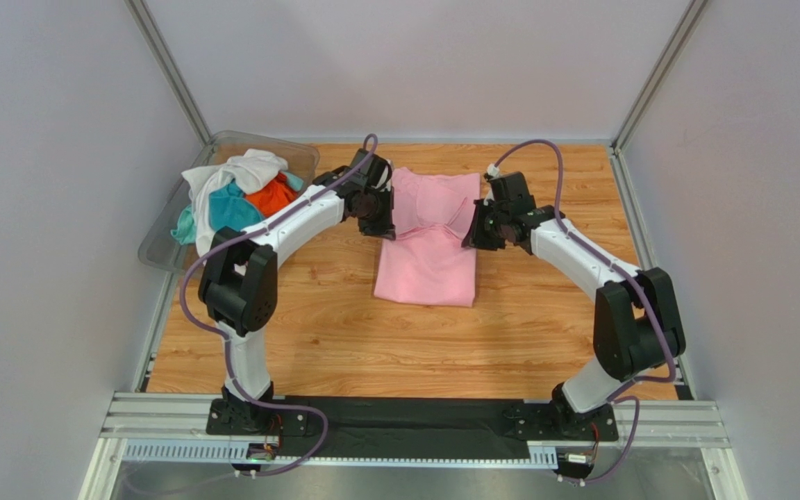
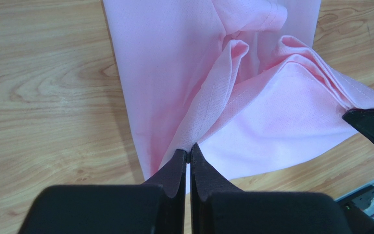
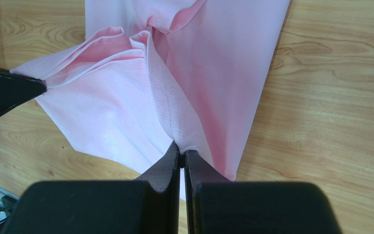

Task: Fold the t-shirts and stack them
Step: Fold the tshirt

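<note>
Tabletop [image 1: 321, 344] — pincers [image 2: 189, 156] [image 3: 181, 155] tight on pink t-shirt [image 1: 427, 266]

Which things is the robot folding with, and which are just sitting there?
For the job: pink t-shirt, pinched by left gripper and right gripper; heap of white, teal and orange shirts.
Just lying about: clear plastic bin; wooden table.

From above, the fingertips of your left gripper [image 2: 189, 155] and right gripper [image 3: 181, 155] show at the shirt's side edges. In each wrist view the pink shirt [image 2: 174, 63] runs off the top edge, and the opposite gripper is cut off at the side.
</note>
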